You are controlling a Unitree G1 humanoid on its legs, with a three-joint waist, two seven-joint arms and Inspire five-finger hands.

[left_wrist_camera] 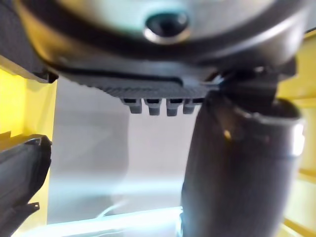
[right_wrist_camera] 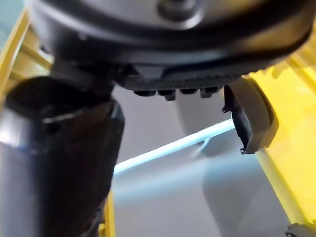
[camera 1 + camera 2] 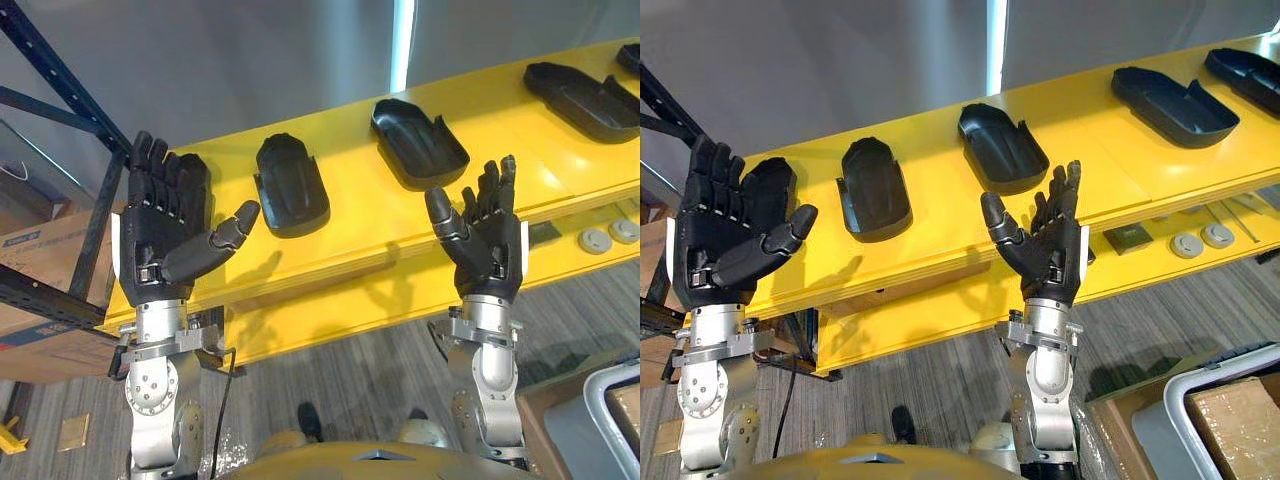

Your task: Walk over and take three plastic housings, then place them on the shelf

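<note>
Yellow shelf (image 3: pixel 500 190) runs across my head views, rising to the right, with a blue rack (image 3: pixel 62 85) post at its left end. A carton (image 3: pixel 40 265) sits under the rack and a grey bin (image 3: pixel 600 420) at lower right. The black housings all lie on the shelf top, none in either hand. I count four in plain sight: first housing (image 3: pixel 290 185) just right of the left thumb, second housing (image 3: pixel 418 143) beyond the right hand, third housing (image 3: pixel 585 98) further right, fourth housing (image 3: pixel 632 55) cut by the frame edge. The second and third lie hollow side up. A dark shape (image 3: pixel 775 175) shows behind the left fingers; I cannot tell whether it is another housing. Left hand (image 3: pixel 165 235): raised before the shelf's near edge, palm toward the head camera, fingers straight and pointing up, thumb out toward the first housing; released, holding and touching nothing. Right hand (image 3: pixel 487 245): same raised pose, fingers straight and slightly spread, thumb out to its left; also released and empty. Two small grey discs (image 3: pixel 595 240) lie on the lower level, right of the right hand.
</note>
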